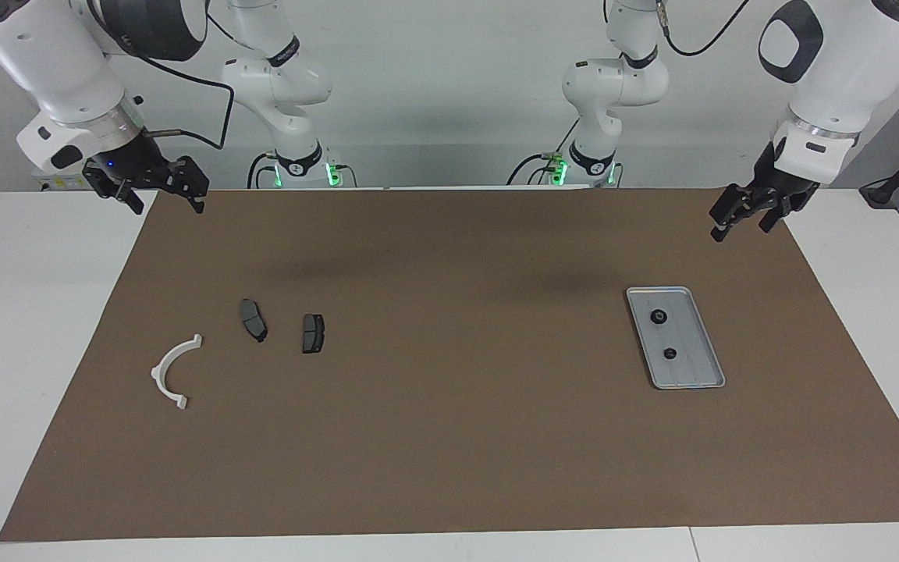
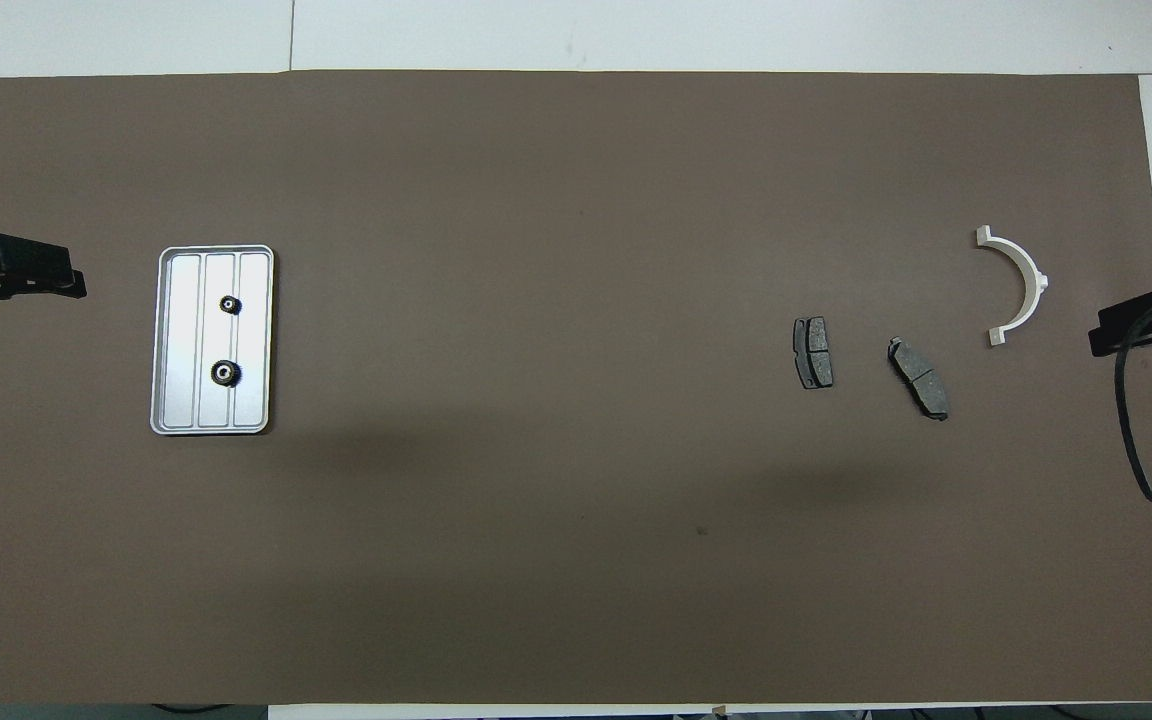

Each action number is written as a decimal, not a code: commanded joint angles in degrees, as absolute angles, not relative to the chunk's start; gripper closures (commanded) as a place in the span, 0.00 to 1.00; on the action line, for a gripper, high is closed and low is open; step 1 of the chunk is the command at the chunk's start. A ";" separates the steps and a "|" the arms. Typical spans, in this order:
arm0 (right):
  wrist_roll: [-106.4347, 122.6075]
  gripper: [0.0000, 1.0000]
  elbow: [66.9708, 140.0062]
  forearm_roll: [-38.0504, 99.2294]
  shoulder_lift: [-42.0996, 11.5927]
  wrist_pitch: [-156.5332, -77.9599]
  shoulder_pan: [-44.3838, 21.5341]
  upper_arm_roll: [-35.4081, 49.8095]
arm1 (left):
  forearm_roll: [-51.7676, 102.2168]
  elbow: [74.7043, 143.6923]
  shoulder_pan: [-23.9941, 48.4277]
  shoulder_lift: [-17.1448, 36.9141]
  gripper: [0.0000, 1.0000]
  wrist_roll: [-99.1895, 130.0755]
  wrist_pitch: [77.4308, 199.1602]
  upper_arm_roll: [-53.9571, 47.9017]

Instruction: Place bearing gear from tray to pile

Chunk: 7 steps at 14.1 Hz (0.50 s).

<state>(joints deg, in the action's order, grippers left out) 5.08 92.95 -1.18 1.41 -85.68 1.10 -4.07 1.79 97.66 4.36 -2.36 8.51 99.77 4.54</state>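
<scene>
desk: white desk [image 1: 44, 328] covered by a brown mat [image 1: 449, 437].
tray: ribbed silver tray [image 1: 691, 375] lies on the mat toward the left arm's end of the desk.
bearing gears: two small black gears sit in the tray, one [image 1: 659, 317] nearer to the robots, the other [image 1: 670, 353] farther from them, apart from each other.
pile: white half-ring bracket [image 1: 172, 373] and two dark brake pads [image 1: 254, 320] [image 1: 313, 333] lie loose on the mat toward the right arm's end, none touching.
left tool: left tool [image 1: 747, 215] hangs raised over the mat's edge at its own end, fingers spread, holding nothing.
right tool: right tool [image 1: 159, 193] hangs raised over the mat's edge at its own end, released, holding nothing.
</scene>
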 commanded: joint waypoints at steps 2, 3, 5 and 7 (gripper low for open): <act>4.75 0.00 93.87 -0.62 2.11 -86.84 1.76 -3.69 | 1.14 96.77 4.39 -2.29 0.00 7.91 98.35 4.48; 4.75 0.00 93.87 -0.62 2.11 -86.84 1.67 -3.69 | 1.14 96.77 4.31 -2.29 0.00 7.91 98.35 4.48; 4.66 0.00 93.87 -0.62 2.11 -86.75 1.67 -3.69 | 1.06 96.85 4.39 -2.29 0.00 7.91 98.52 4.48; 4.66 0.00 93.87 -0.62 2.11 -86.84 1.67 -3.69 | 1.14 97.21 4.39 -2.37 0.00 7.82 98.53 4.48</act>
